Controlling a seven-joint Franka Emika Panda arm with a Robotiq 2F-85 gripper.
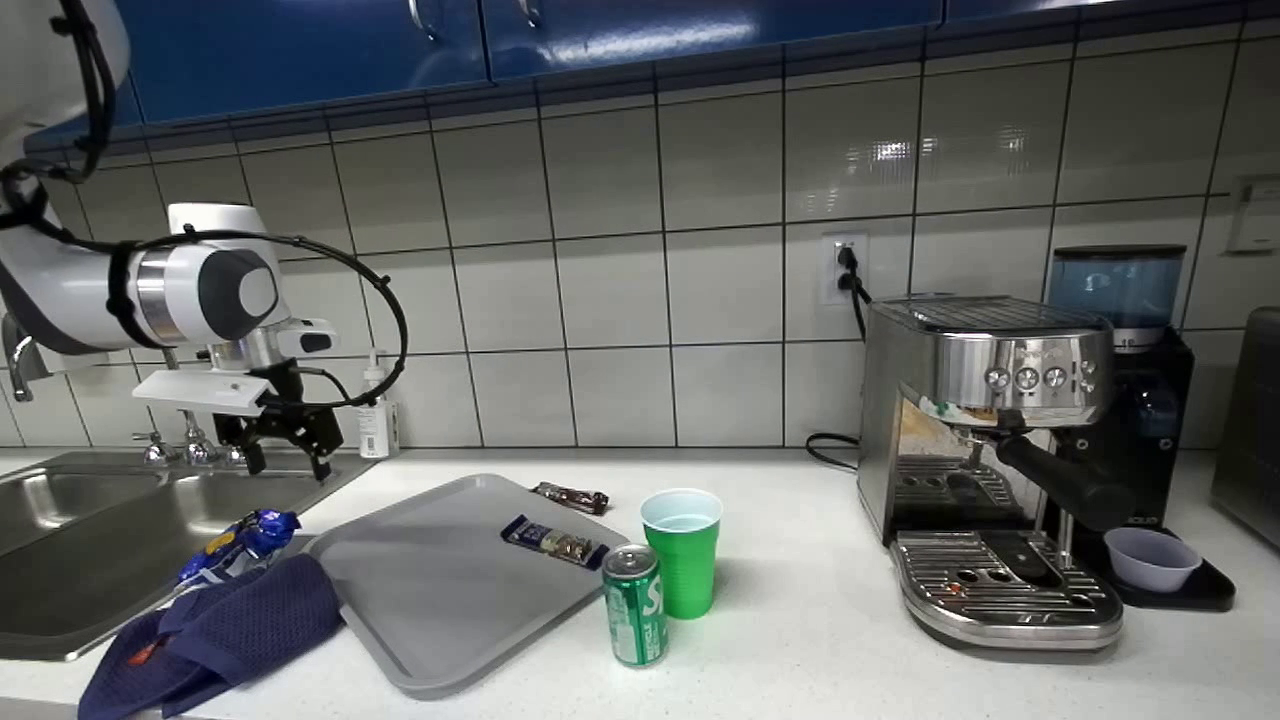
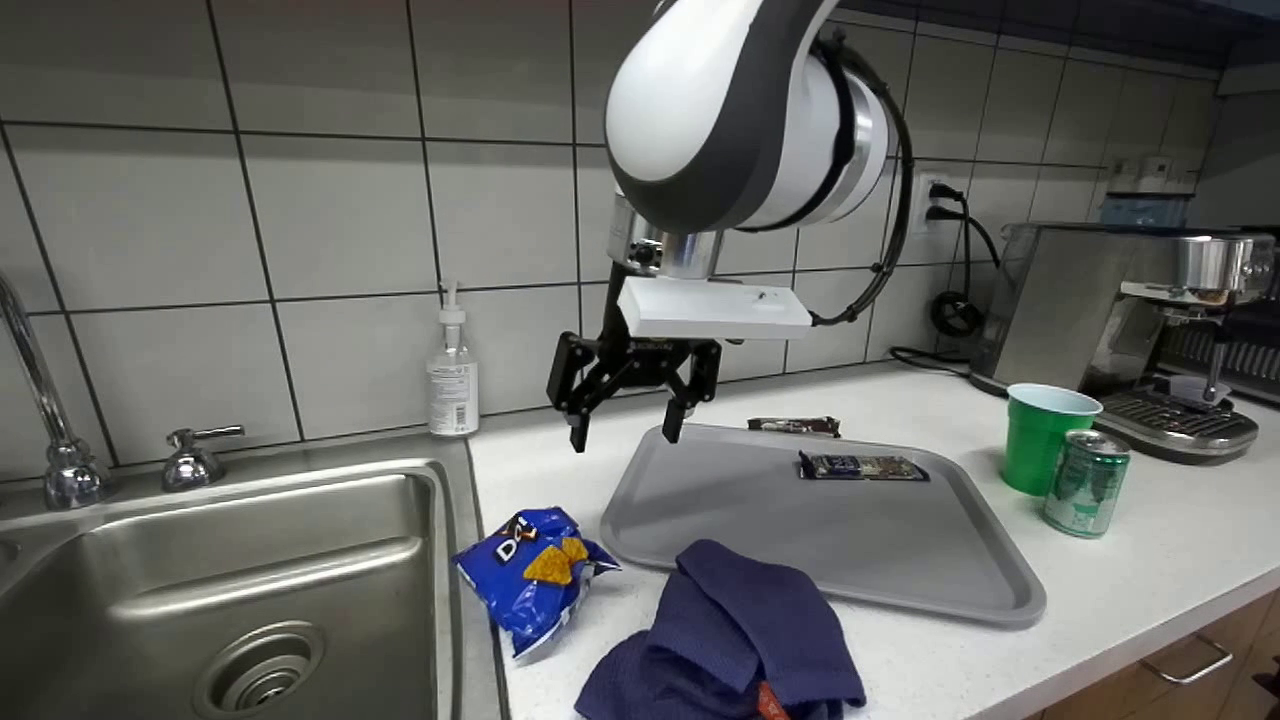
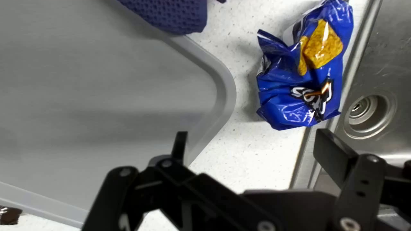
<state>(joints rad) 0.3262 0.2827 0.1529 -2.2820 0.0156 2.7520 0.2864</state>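
My gripper (image 2: 625, 440) hangs in the air with its jaws spread wide and nothing between them, above the counter by the tray's sink-side corner. The wrist view shows a blue chip bag (image 3: 301, 77) just beyond the fingertips, apart from them, lying on the counter against the sink rim. A grey tray (image 1: 450, 600) bears a dark-wrapped snack bar (image 1: 555, 543); a brown-wrapped bar (image 2: 795, 425) rests on the counter behind it. A crumpled navy towel (image 2: 720, 640) overlaps the tray's near edge. Beyond the tray stand a green cup (image 1: 682, 570) and a green can (image 1: 635, 615), both upright.
A steel sink (image 2: 270, 560) with a faucet (image 2: 60, 440) adjoins the counter. Against the tiled wall stands a soap bottle (image 2: 452, 380). An espresso machine (image 1: 990, 400) and a small pale bowl (image 1: 1152, 560) are at the far end, under blue cabinets (image 1: 700, 30).
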